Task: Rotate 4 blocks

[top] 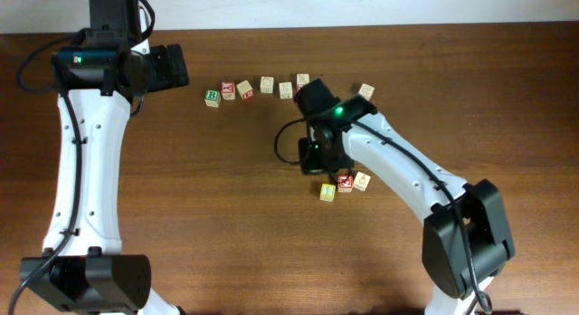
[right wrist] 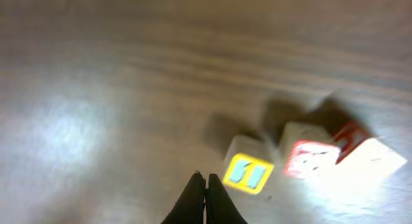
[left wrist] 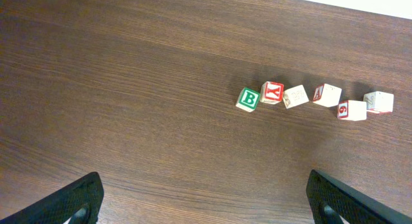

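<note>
A cluster of small wooden blocks lies in the middle of the table: a yellow-faced block [top: 327, 192], a red-faced block [top: 345, 182] and a pale block [top: 362, 180]. My right gripper [top: 316, 167] hangs just up-left of them. In the right wrist view its fingers [right wrist: 205, 180] are pressed together with nothing between them. The yellow block [right wrist: 248, 172], with blue marks on its face, sits just right of the tips, and the red-faced block [right wrist: 309, 158] lies beyond it. My left gripper [top: 170, 67] is at the far left, wide open [left wrist: 206, 208] over bare wood.
A curved row of other cubes runs along the back, starting with a green B cube [top: 212, 97] [left wrist: 247, 98] and a red-lettered cube [top: 228, 90] [left wrist: 272, 91]. One lone cube [top: 365, 91] lies right of the right arm's wrist.
</note>
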Robot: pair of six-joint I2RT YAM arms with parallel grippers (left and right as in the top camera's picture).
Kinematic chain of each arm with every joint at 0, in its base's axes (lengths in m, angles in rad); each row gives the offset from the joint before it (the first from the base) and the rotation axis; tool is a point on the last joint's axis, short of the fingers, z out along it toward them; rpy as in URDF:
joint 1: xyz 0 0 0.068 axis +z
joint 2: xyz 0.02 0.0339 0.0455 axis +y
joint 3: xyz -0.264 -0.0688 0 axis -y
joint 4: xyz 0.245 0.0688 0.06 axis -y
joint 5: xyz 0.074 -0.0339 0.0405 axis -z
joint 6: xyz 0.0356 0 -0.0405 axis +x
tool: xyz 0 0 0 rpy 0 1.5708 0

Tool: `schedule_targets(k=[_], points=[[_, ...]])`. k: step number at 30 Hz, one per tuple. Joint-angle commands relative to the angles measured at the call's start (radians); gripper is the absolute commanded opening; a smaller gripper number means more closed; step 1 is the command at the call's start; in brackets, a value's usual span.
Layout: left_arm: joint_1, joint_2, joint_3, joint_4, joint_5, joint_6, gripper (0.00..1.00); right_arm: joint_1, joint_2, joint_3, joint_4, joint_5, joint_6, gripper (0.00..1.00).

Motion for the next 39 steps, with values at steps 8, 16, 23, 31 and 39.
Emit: schedule_targets(k=[8, 16, 23, 31, 39], points=[[-0.001, -0.003, 0.014, 0.001, 0.003, -0.013, 0.99, 0.035, 0.019, -0.166, 0.012, 0.058, 0.040, 0.05], [-0.001, -0.003, 0.014, 0.001, 0.003, -0.013, 0.99, 0.035, 0.051, -0.205, 0.061, 0.010, 0.001, 0.06], [-0.001, -0.003, 0.014, 0.001, 0.003, -0.013, 0.99, -0.029, 0.053, -0.202, 0.069, 0.002, 0.002, 0.06], [-0.001, -0.003, 0.014, 0.001, 0.003, -0.013, 0.99, -0.033, 0.005, -0.028, -0.068, -0.015, -0.026, 0.05], [-0.001, -0.003, 0.014, 0.001, 0.003, -0.013, 0.99, -0.314, -0.011, -0.085, -0.040, -0.013, -0.034, 0.05]])
